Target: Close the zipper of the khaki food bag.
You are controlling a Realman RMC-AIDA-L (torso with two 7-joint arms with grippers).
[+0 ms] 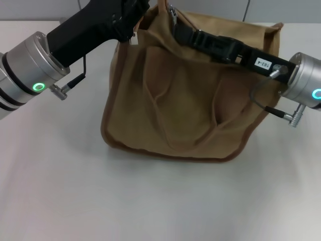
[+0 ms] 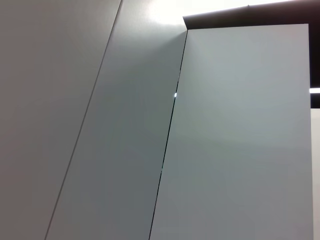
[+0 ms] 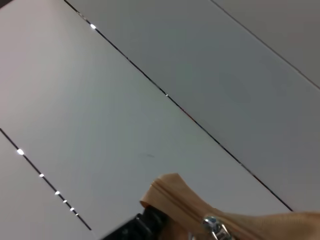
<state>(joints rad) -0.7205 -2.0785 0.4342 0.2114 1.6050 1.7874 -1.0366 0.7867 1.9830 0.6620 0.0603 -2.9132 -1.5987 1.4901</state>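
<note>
The khaki food bag [image 1: 180,100] stands in the middle of the table, its front pockets facing me. My left gripper [image 1: 134,22] reaches in from the left and is shut on the bag's top left corner. My right gripper [image 1: 174,20] reaches in from the right along the bag's top and is part open at the silver pull tab [image 1: 172,12] of the zipper, near the left end of the top. In the right wrist view the zipper's tan end [image 3: 167,192] and the shiny pull tab [image 3: 216,227] show, with the black left gripper [image 3: 142,226] beside them. The left wrist view shows only wall panels.
The white table [image 1: 160,201] spreads in front of the bag and to both sides. Grey wall panels [image 2: 225,125] stand behind. Cables [image 1: 281,113] hang from both wrists [image 1: 75,83] close to the bag's sides.
</note>
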